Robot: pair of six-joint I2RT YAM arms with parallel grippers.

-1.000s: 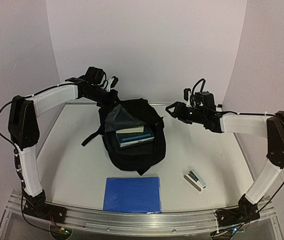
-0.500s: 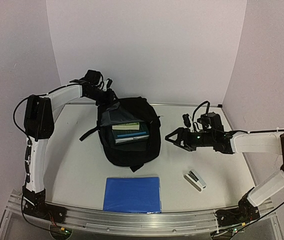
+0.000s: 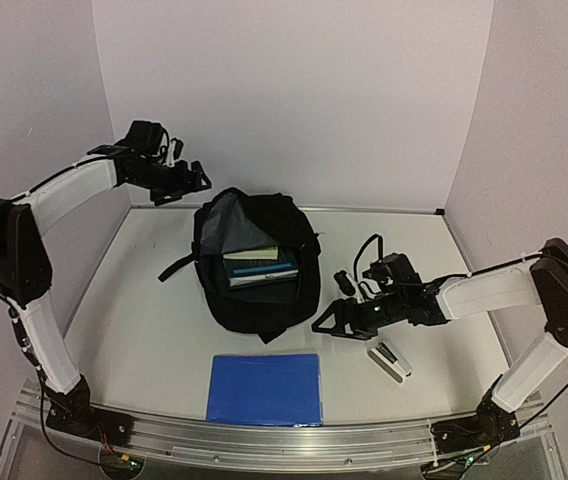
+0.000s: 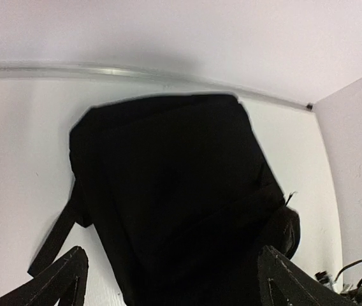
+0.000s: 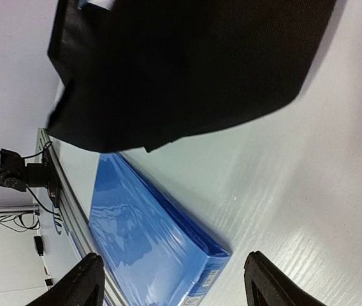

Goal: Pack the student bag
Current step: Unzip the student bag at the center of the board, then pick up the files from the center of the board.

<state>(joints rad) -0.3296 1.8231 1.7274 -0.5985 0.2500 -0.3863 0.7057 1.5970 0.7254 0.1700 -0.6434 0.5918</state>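
Left claw (image 3: 194, 179) has let go of the student bag (image 3: 264, 305) and now hangs wide and empty. Right claw (image 3: 326, 324), open and empty, has swung low towards the blue book (image 3: 264, 388). That's probably next in.

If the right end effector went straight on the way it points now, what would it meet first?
Probably the blue book, framed between the open jaws of the right end effector in its wrist view. The student bag lies close beside that line, so depth leaves some doubt.
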